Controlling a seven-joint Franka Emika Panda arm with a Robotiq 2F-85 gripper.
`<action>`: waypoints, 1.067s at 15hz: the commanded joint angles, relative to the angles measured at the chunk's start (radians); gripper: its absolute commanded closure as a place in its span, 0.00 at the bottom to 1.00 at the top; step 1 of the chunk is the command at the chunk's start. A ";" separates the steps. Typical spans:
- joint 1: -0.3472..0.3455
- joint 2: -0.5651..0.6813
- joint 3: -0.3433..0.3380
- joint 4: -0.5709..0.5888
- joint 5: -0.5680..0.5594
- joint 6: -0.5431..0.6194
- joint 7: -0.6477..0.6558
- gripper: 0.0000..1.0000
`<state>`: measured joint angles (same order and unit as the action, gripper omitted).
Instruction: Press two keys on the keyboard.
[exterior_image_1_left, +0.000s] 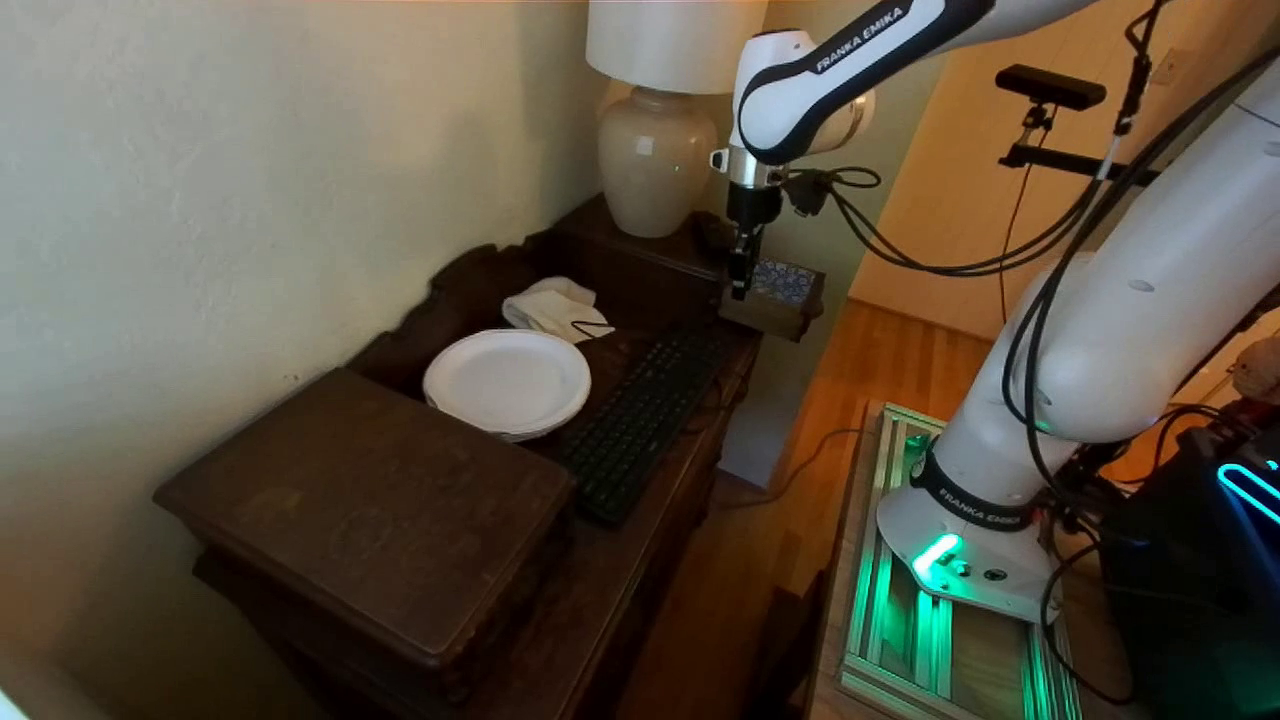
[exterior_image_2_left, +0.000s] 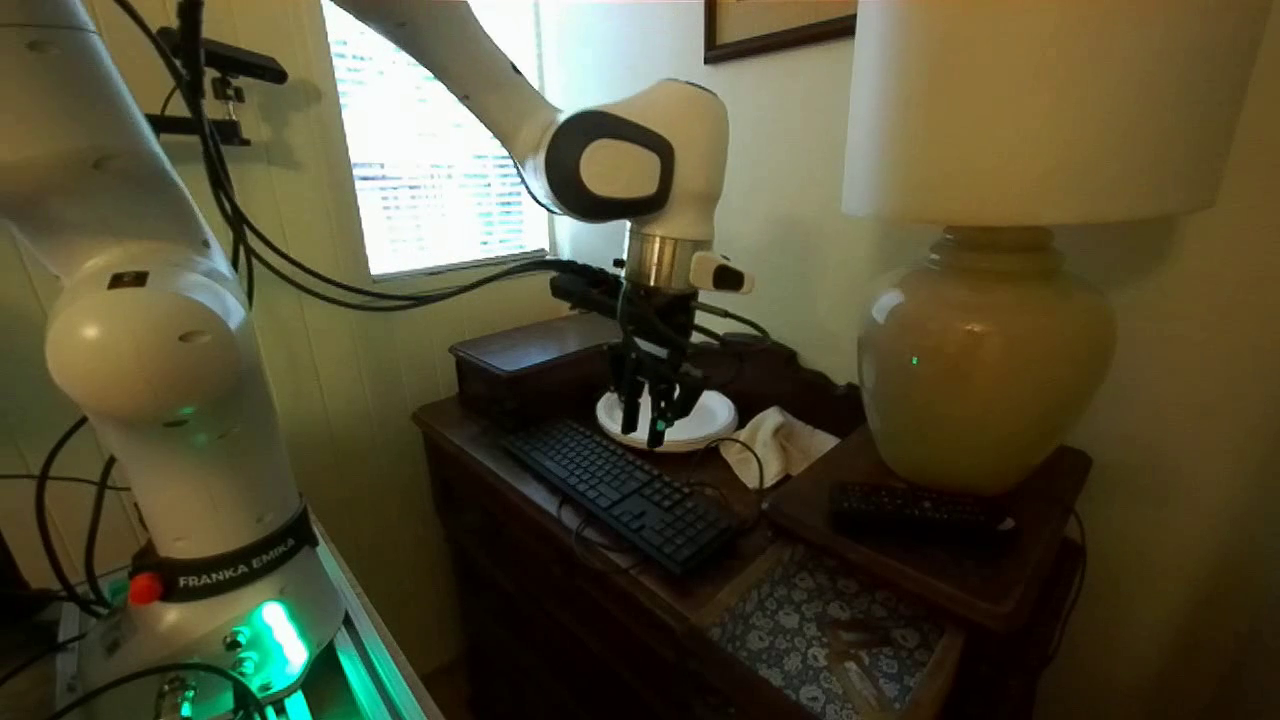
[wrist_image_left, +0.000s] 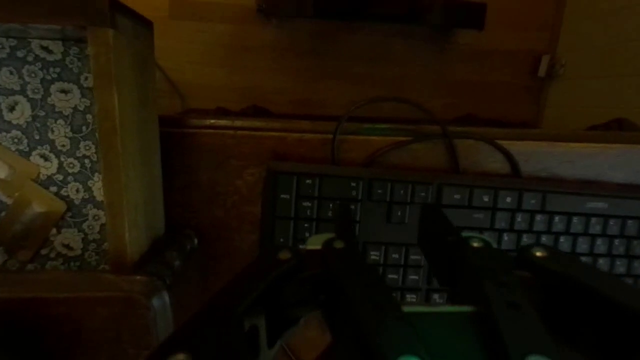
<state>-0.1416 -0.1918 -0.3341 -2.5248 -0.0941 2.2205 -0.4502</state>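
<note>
The black keyboard lies flat on the dark wooden dresser and shows in both exterior views. In the wrist view the keyboard runs from the middle out past the right edge. My gripper is open and empty, its dark fingers apart, over the part between the number pad and the main keys. It hides some keys there. In the exterior views the gripper points down and looks to be above the keyboard, apart from it. The exact height is hard to judge.
White plates and a pale cloth lie behind the keyboard. A raised wooden box stands at one end. A lamp, a remote and an open flower-lined drawer are at the other. A cable loops along the front edge.
</note>
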 joint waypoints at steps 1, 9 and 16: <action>-0.022 0.146 0.015 0.071 0.040 0.044 -0.014 0.90; -0.060 0.321 0.063 0.123 0.005 0.113 0.072 1.00; -0.069 0.340 0.075 0.109 0.005 0.133 0.085 1.00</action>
<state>-0.1846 0.1241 -0.2855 -2.4132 -0.0898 2.3297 -0.3871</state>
